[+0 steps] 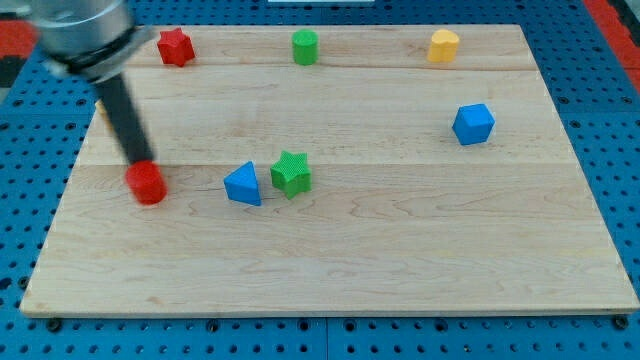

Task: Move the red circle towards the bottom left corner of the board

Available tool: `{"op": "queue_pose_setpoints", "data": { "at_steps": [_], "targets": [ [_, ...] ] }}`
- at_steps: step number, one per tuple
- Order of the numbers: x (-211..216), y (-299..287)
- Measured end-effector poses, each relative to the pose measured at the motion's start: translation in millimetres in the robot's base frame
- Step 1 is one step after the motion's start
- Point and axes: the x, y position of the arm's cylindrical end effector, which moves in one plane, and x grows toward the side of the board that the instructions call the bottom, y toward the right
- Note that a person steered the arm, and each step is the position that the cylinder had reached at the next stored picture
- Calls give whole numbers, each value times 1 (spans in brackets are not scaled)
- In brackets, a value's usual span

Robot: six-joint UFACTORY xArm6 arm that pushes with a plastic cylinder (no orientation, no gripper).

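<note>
Tip (138,160) down on the wooden board (400,270), touching the upper edge of the red circle (147,184) from the side of the view's top, slightly to its left. No fingers to speak of: just a bare rod, nothing clenched or grasped, contact by pushing only. Red circle near the board's left edge, about halfway down, well apart from the bottom left corner. Judged partly done at best: lined up for a push down the view, with a good stretch of bare wood left to cross. Path toward the corner free of blocks. Blue triangle-like block (243,185) and green star (291,174) to the view's right, touching or nearly so. Red star (175,46), green cylinder (305,46), yellow block (444,45) along the top; blue cube (473,123) at right.
</note>
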Motion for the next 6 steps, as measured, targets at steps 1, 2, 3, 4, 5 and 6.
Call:
{"op": "queue_pose_setpoints", "data": {
  "at_steps": [1, 2, 3, 4, 5, 6],
  "targets": [
    [17, 2],
    [-23, 15],
    [41, 62],
    [57, 28],
    [51, 50],
    [51, 50]
  ]
}}
